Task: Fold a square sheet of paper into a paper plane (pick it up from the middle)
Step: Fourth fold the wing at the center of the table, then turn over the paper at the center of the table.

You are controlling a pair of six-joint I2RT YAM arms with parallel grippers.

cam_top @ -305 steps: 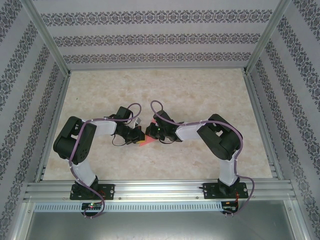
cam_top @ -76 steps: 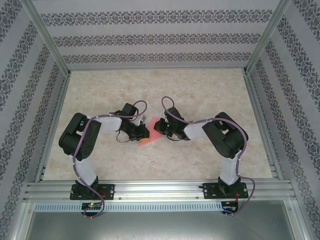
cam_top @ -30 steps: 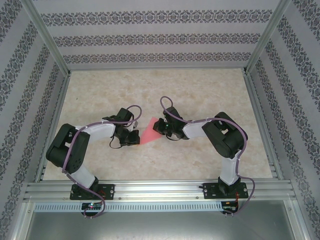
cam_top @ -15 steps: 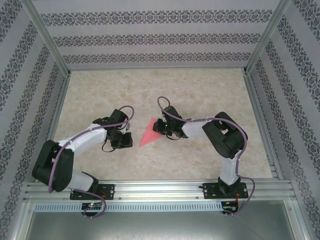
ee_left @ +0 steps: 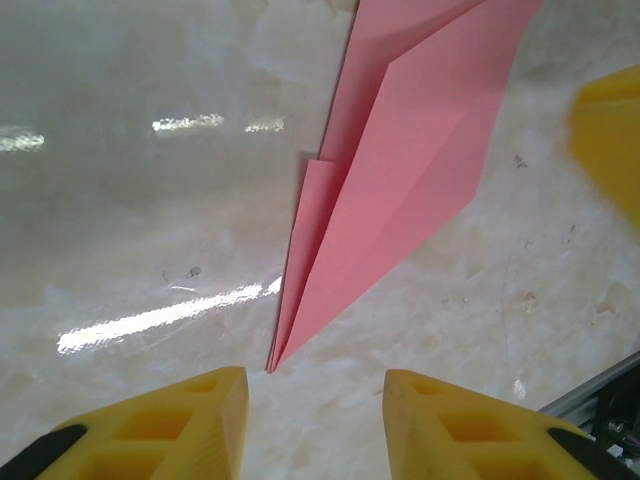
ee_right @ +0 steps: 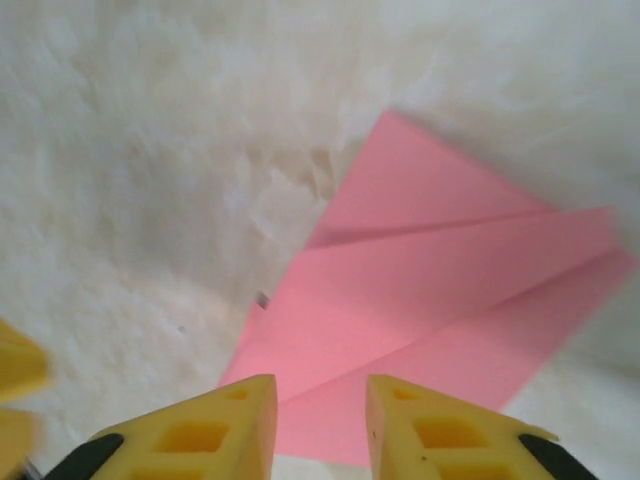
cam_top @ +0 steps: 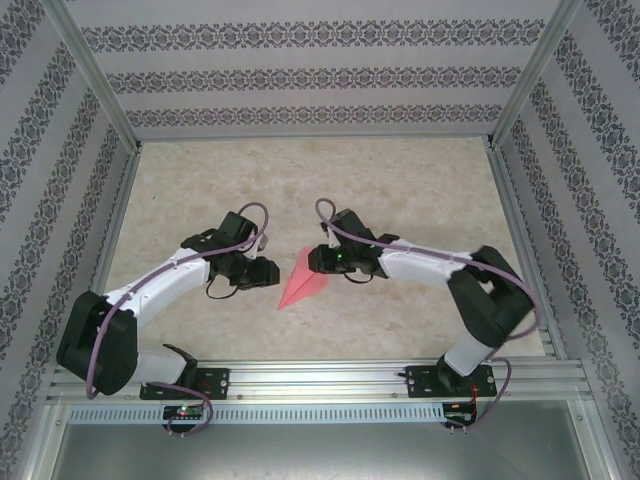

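I have the paper plane (cam_top: 303, 283) lying flat on the marbled table (cam_top: 400, 180) near the centre of the top view, nose toward the lower left. The left gripper (cam_top: 262, 272) sits just left of it, its yellow fingers (ee_left: 205, 420) apart with nothing between them. The right gripper (cam_top: 315, 260) hangs over the plane's upper right end, jaws likewise apart and not pinching the paper.

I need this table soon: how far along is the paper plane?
Done: the paper plane lies flat on the table as a pointed, creased dart. In hand: nothing; the left gripper and right gripper stand open, neither gripping it. Left: probably some more work on the paper.
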